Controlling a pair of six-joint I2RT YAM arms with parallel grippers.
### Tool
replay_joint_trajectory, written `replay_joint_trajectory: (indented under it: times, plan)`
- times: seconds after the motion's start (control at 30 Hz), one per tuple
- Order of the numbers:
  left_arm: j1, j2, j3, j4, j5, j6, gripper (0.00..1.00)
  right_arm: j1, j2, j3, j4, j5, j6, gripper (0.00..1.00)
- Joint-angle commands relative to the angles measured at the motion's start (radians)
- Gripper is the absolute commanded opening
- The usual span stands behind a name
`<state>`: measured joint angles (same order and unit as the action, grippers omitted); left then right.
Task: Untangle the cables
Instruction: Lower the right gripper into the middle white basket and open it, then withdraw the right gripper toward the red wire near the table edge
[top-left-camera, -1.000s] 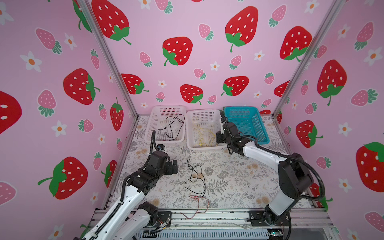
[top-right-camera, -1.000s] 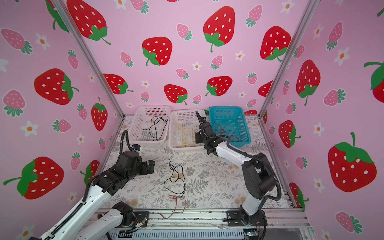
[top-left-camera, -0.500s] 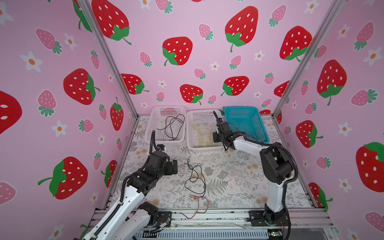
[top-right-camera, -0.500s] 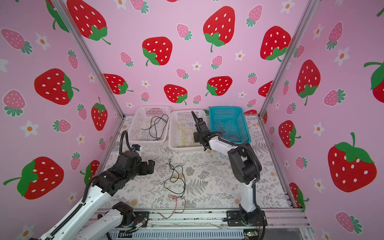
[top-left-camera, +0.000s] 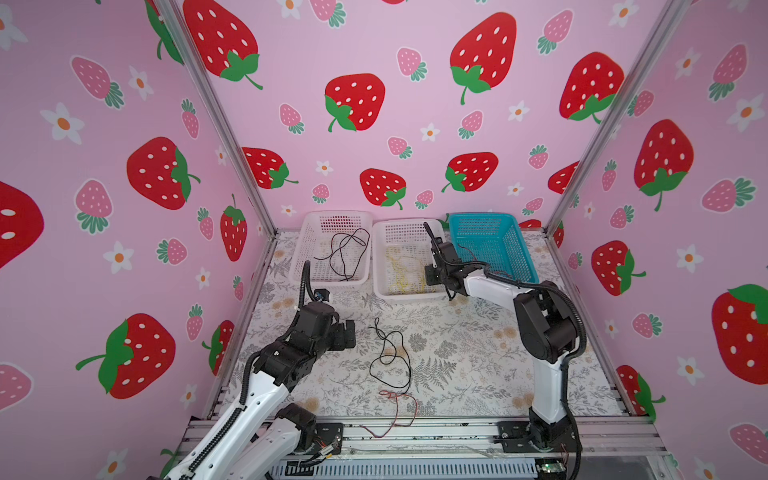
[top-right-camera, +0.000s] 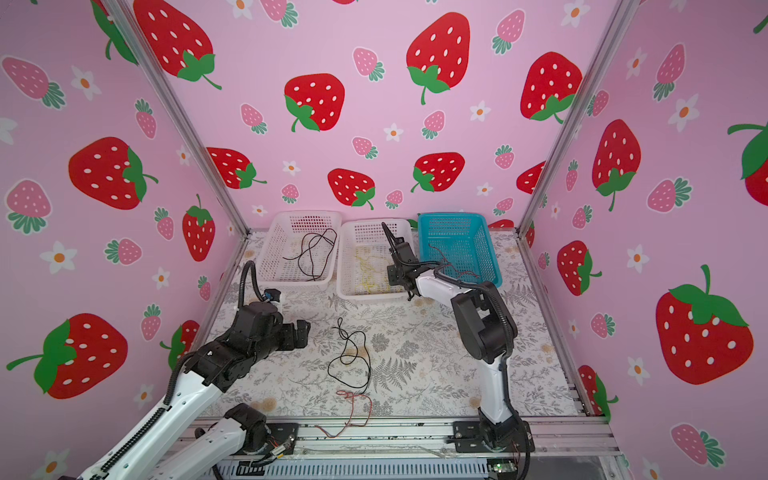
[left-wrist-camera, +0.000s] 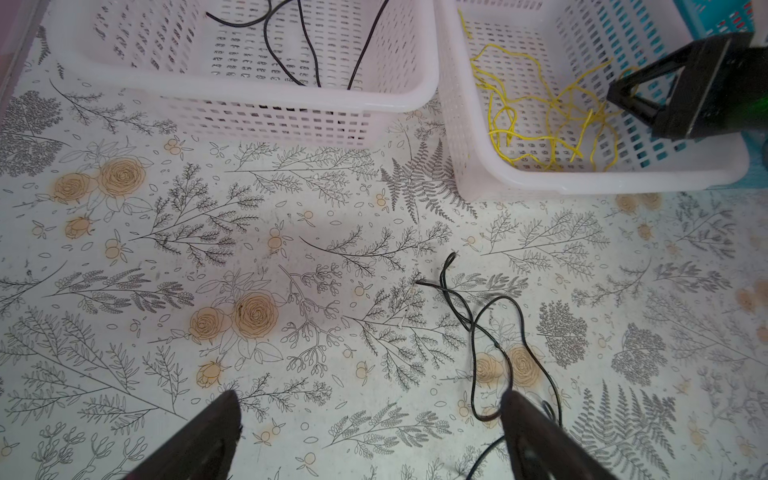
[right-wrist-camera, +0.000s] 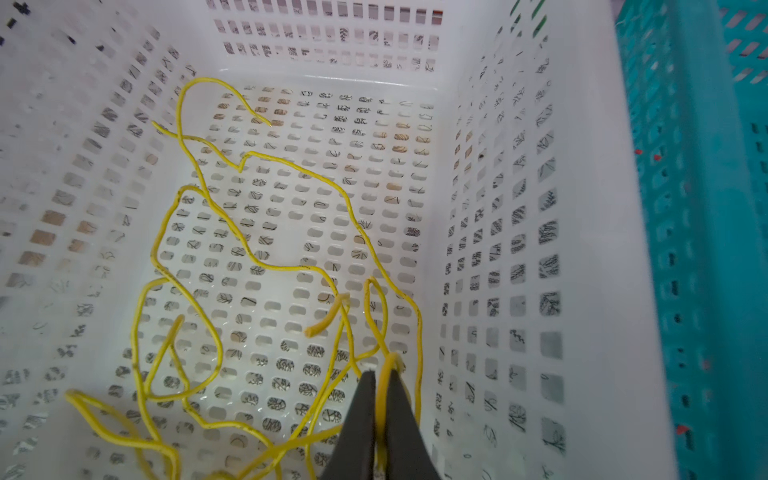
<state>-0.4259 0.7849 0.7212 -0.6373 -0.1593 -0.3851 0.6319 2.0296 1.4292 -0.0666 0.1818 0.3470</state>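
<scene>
A yellow cable (right-wrist-camera: 249, 249) lies looped in the middle white basket (top-left-camera: 380, 286), also visible in the left wrist view (left-wrist-camera: 540, 116). My right gripper (right-wrist-camera: 381, 374) hangs inside that basket (top-right-camera: 345, 291), shut on a loop of the yellow cable. In both top views a black cable (top-left-camera: 390, 357) coils on the table's middle, with a thin red cable (top-left-camera: 399, 399) at the front edge. My left gripper (left-wrist-camera: 372, 399) stands open and empty over the mat, just left of the black cable (left-wrist-camera: 490, 324). In a top view the left gripper (top-right-camera: 301, 334) sits left of that coil (top-right-camera: 351, 357).
The left white basket (top-left-camera: 299, 266) holds a black cable (top-left-camera: 345, 253). The blue basket (top-left-camera: 523, 257) at the back right holds a red cable (top-right-camera: 453, 266). All three baskets line the back wall. Aluminium rails (top-left-camera: 415, 432) run along the front edge.
My right gripper has shifted left, from the blue basket's side to inside the middle basket, and its elbow has swung inward. The left arm and the table cables have not moved.
</scene>
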Motion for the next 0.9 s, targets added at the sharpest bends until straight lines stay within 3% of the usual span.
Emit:
replay_joint_trajectory:
  times: [0.0,0.73,0.87]
  plan:
    - [0.004,-0.009,0.035,-0.01,0.009,0.003,0.99,-0.005,-0.008,0.027,-0.034,-0.017,-0.002,0.14]
    - [0.018,0.016,0.043,-0.012,0.029,0.003,0.99,0.008,-0.174,0.049,-0.043,-0.049,-0.074,0.72]
    - [0.019,0.023,0.044,-0.013,0.028,0.003,0.99,0.037,-0.252,0.009,-0.027,-0.023,-0.111,0.91]
